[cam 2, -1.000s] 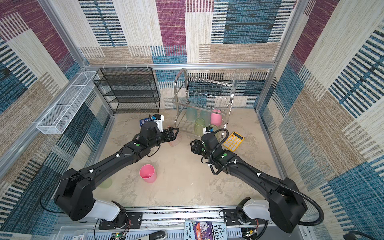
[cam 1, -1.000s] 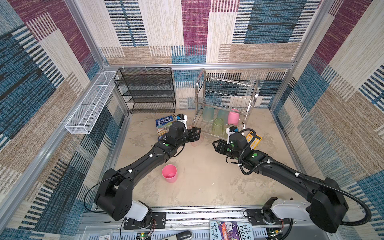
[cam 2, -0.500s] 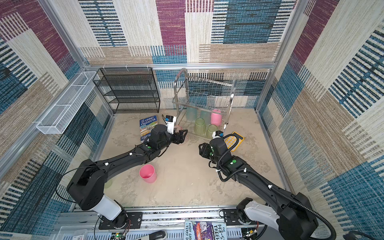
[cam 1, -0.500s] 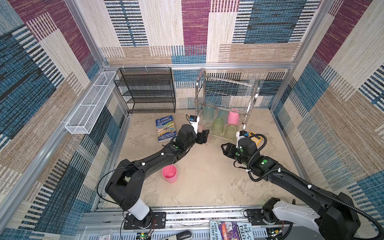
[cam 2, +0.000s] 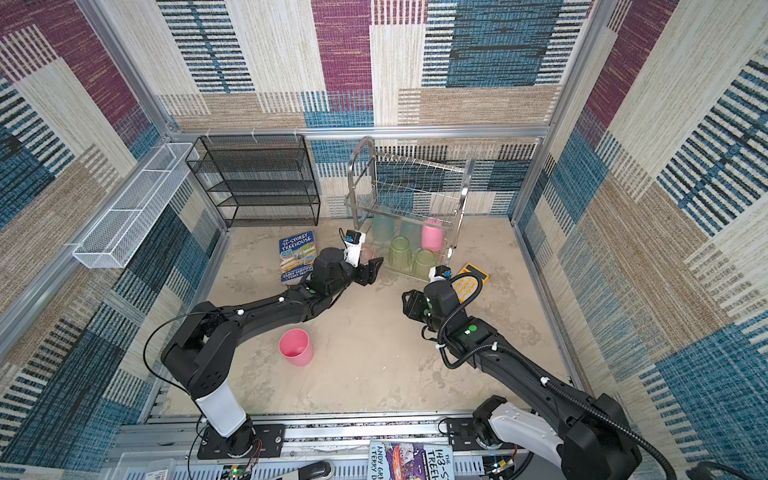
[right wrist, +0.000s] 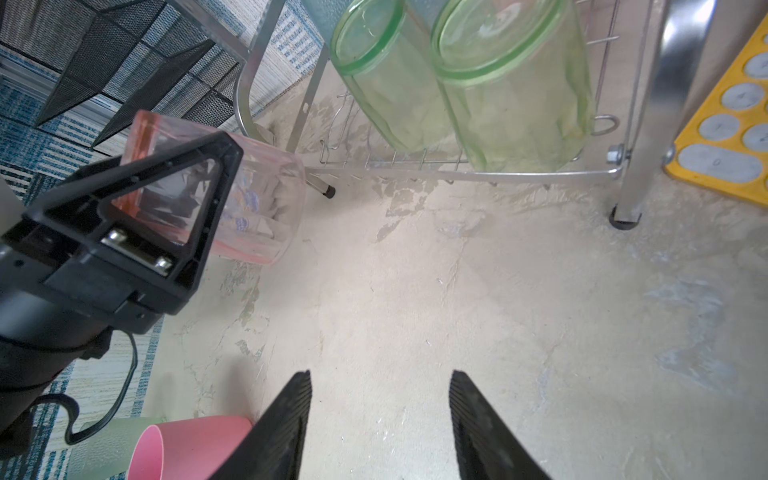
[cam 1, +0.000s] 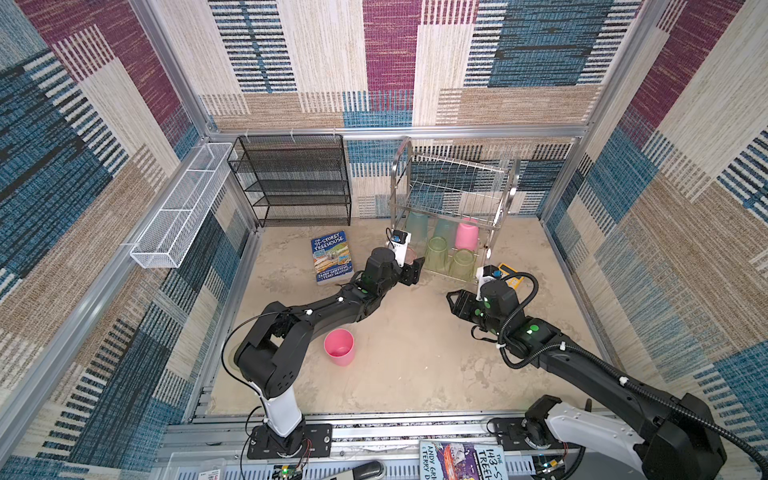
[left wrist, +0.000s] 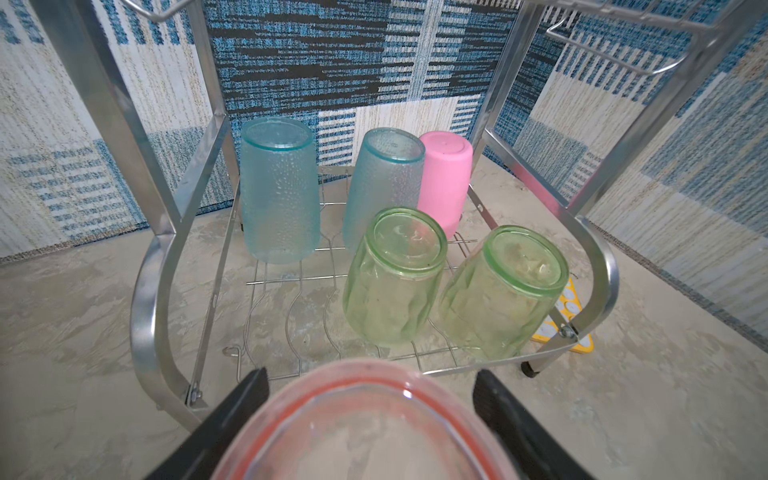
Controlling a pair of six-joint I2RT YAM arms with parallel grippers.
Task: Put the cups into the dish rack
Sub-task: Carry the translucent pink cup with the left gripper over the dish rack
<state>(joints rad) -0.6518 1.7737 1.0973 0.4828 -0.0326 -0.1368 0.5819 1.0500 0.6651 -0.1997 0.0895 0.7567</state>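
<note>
Holding the see-through salmon-pink plastic tumbler (left wrist: 361, 428) at the near-left corner of the shiny steel wire dish rack (left wrist: 162, 316), left gripper (left wrist: 370, 382) could easily clip the frame or topple the left see-through yellow-green tumbler (left wrist: 395, 282) inside. Right gripper (right wrist: 380, 399) hangs empty, jaws apart.

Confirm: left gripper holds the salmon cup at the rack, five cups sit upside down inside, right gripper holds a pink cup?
One error: the right gripper holds nothing; the right wrist view shows its jaws open and empty. The loose pink cup stands on the floor. The rest is right: left gripper on the salmon cup at the rack, five cups upside down inside.
</note>
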